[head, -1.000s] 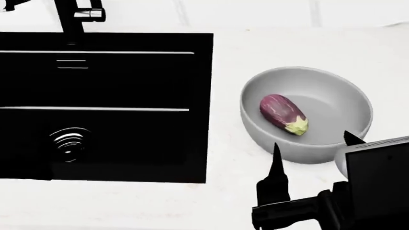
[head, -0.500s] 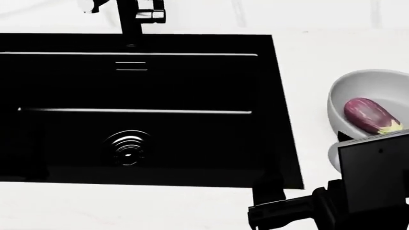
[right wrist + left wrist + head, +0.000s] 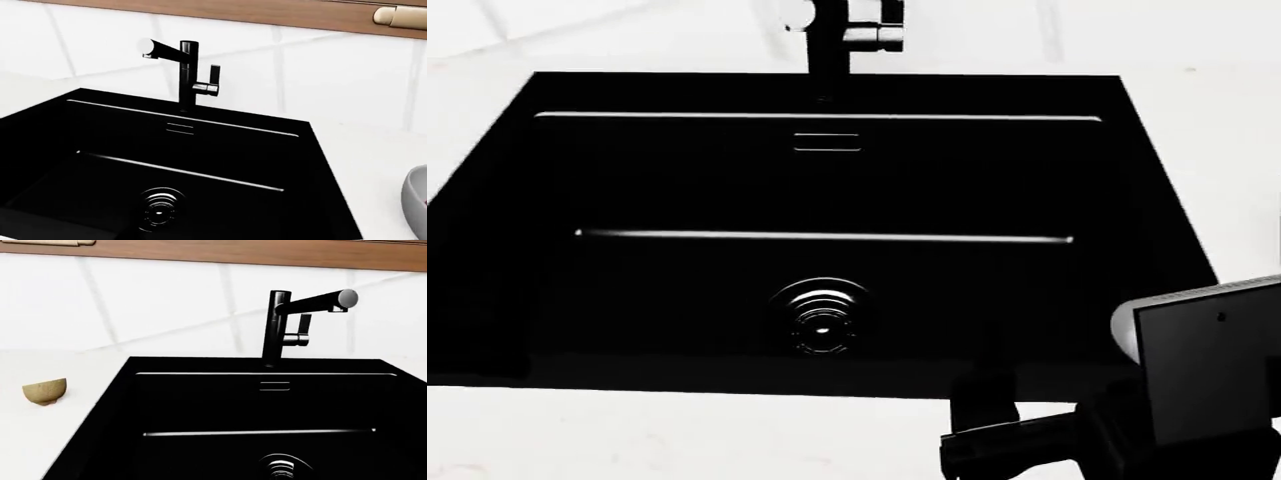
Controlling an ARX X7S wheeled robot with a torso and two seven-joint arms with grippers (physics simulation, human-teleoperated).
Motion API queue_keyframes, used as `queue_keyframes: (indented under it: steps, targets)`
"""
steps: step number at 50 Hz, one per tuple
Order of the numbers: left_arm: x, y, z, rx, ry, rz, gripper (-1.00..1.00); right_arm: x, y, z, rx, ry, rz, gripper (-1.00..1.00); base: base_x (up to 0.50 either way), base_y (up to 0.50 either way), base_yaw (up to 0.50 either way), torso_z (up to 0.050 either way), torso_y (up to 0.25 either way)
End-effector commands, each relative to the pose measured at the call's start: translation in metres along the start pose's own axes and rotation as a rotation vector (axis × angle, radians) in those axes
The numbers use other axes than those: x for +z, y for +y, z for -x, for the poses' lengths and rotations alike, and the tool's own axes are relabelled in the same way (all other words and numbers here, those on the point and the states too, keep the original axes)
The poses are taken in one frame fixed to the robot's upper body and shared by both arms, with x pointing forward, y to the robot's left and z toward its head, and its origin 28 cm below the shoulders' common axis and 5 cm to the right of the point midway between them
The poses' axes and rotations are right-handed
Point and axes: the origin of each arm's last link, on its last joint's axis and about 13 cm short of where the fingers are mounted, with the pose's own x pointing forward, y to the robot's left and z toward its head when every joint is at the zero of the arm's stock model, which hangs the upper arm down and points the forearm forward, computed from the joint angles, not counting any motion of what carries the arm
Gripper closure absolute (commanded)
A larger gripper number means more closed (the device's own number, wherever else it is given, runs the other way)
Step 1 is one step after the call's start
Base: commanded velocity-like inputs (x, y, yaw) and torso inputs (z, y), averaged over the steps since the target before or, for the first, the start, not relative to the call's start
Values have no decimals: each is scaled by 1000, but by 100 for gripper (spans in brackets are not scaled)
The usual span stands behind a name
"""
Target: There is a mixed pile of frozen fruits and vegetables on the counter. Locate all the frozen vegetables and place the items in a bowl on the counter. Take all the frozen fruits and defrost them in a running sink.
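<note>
Directly below the head camera lies the large black rectangular sink (image 3: 827, 230), its ribbed drain (image 3: 822, 316) central. A brown kiwi half (image 3: 45, 390) rests on the white bench (image 3: 40, 435) beside the basin. The right end effector (image 3: 994, 430) is dark against the sink; I cannot tell its state. The grey bowl rim (image 3: 415, 200) sits near.

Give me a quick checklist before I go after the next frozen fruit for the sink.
1. Black rectangular sink basin free of items: ok, only the round ribbed metal drain shows inside.
2. Water running from the dark faucet: not ok, no stream visible in any view.
3. Fruit located: ok, the brown-skinned kiwi half sits on the white counter beside the sink in the left wrist view; banana not in view.
4. Right gripper empty: cannot tell, its fingertips blend into the dark basin edge.
5. Left gripper: cannot tell, its dark shape blends into the sink in the head view.
6. Grey bowl: only its rim shows in the right wrist view; contents cannot tell.
</note>
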Motion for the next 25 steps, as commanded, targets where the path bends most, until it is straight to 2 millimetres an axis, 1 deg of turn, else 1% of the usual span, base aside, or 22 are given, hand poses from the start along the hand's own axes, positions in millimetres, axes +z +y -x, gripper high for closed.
queue_keyframes:
  steps: [1, 8, 14, 25]
  targets:
    - [0, -2, 0, -6, 2, -1, -100, 0, -1, 2, -3, -3, -11, -100, 19, 500, 0, 0, 0]
    - [-1, -1, 0, -1, 2, -8, -100, 0, -1, 2, 6, -3, -13, -100, 22, 500, 0, 0, 0]
    - [3, 0, 0, -1, -2, -6, -100, -2, 0, 2, 5, -5, -18, -100, 20, 500, 0, 0, 0]
    - [0, 0, 0, -1, 5, -5, -100, -3, 0, -1, 6, -6, -20, -100, 20, 500, 0, 0, 0]
